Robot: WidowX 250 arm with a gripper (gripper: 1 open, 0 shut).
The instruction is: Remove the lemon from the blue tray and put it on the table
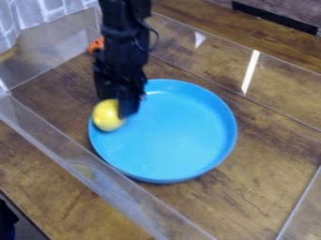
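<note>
A dark wood-plank table fills the view, glossy with streaks of reflected light, and a clear plastic wall runs diagonally along its near left edge, with more clear wall at the far left. On the table sits a round blue tray, wide and shallow with a low raised rim; its interior is bare across the middle and right. Open tabletop lies to the right of the tray and in front of it, and there is a narrower strip of bare wood between the tray's left rim and the clear wall. A black robot arm comes down from the top of the frame, pointing straight down, ending in a gripper over the tray's far-left rim. The picture is slightly blurred there, so I cannot tell whether the jaws are apart or clamped together. The lemon, small and bright yellow, sits right at the gripper's tip, at the tray's left rim, seeming to overlap the edge. It looks nearly round from this angle, so its long axis cannot be told. Behind the arm, a bit of an orange object shows on the table.
</note>
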